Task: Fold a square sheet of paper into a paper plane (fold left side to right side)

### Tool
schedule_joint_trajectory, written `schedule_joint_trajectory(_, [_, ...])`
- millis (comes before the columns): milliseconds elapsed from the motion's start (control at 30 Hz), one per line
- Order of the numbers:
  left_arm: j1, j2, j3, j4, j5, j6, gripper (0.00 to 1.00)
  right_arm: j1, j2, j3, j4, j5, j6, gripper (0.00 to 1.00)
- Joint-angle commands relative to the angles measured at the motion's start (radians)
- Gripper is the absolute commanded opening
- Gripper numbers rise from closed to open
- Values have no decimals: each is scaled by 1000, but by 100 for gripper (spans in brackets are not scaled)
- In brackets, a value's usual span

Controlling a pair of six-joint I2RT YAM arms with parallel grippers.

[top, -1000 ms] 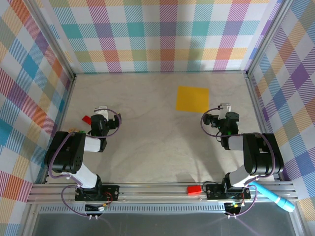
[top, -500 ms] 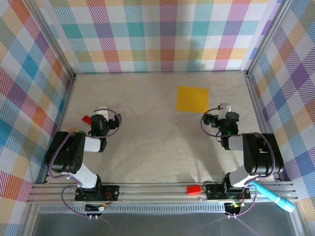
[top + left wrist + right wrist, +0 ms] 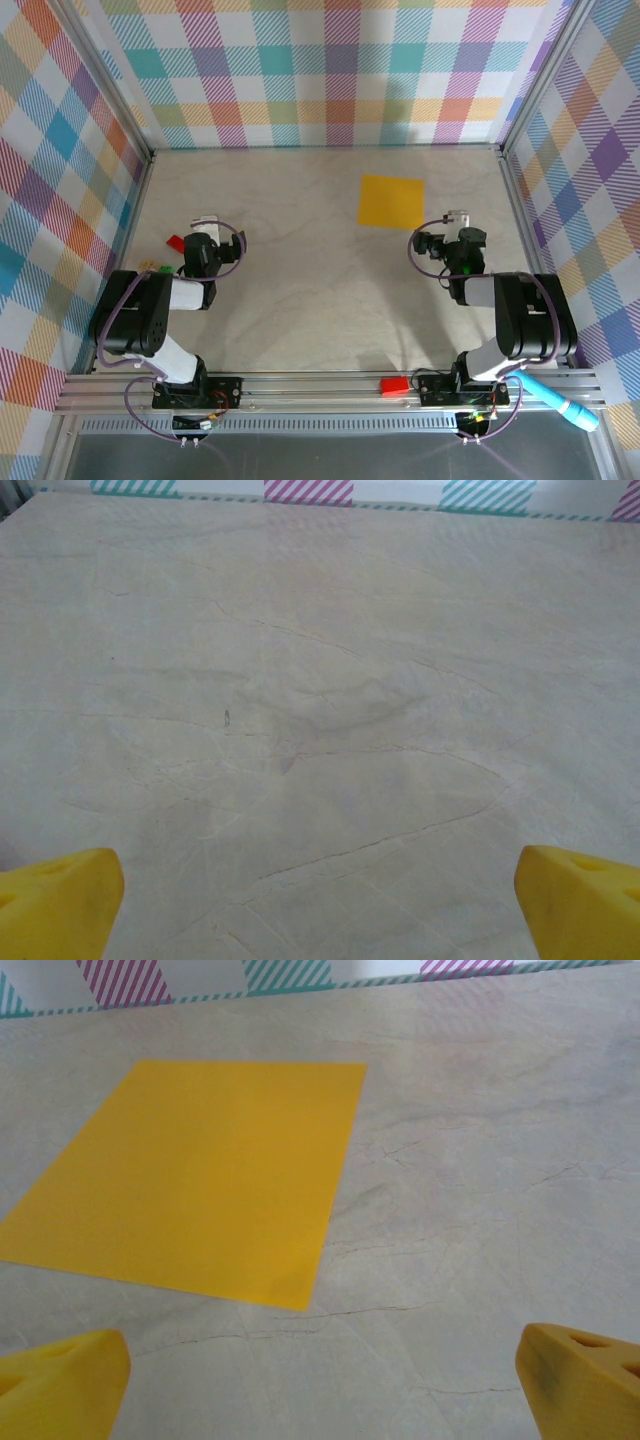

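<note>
The paper [image 3: 391, 201] lies flat and unfolded on the table [image 3: 300, 300]. The right gripper [image 3: 458, 220] is near the paper's right corner, spread wide and empty. The left gripper [image 3: 205, 228], also spread wide and empty, is well apart from the paper.

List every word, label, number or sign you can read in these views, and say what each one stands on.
No text can be read in these views.
The square sheet of paper: plain yellow-orange, no print.
The light blue pen: no marking can be made out.
The red block at the front rail: no marking can be made out.
The white patch on the left arm's wrist: too small to tell if it carries print.
</note>
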Motion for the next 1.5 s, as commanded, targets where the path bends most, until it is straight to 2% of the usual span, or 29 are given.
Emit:
schedule_joint_trajectory(0, [-7,-162,47,-195,-11,-11,100,-3,-158,2,-105,23,29,99])
schedule_joint_trajectory(100, [-13,-282,155,-440,-36,-95,100,-3,-277,45,-329,20,92,99])
schedule_joint_trajectory(233, [-12,-359,297,-660,66,-198,99,-3,-322,170,-624,-46,231,99])
schedule_joint_trajectory(433, [-12,-391,398,-802,234,-289,100,-3,-168,341,-782,-241,402,99])
schedule_joint_trajectory(533, [-12,-379,422,-835,350,-255,100,6,-40,428,-801,-304,448,99])
schedule_joint_trajectory(600, [-13,-368,411,-840,374,-230,100,25,42,495,-827,-302,454,99])
schedule_joint_trajectory(767, [-14,-350,280,-661,372,-280,100,80,219,629,-819,-256,453,99])
schedule_joint_trajectory(833, [-14,-334,286,-681,392,-245,100,95,293,694,-821,-260,459,99])
schedule_joint_trajectory(900, [-14,-318,295,-700,378,-268,100,111,356,756,-835,-254,457,99])
schedule_joint_trajectory(1033, [-14,-296,288,-654,437,-293,100,143,465,882,-862,-229,445,99])
schedule_joint_trajectory(1267, [-18,-222,288,-567,559,-383,100,158,602,1057,-940,-195,418,99])
schedule_joint_trajectory(1467, [-24,-169,330,-609,614,-393,100,180,666,1128,-1019,-202,397,99])
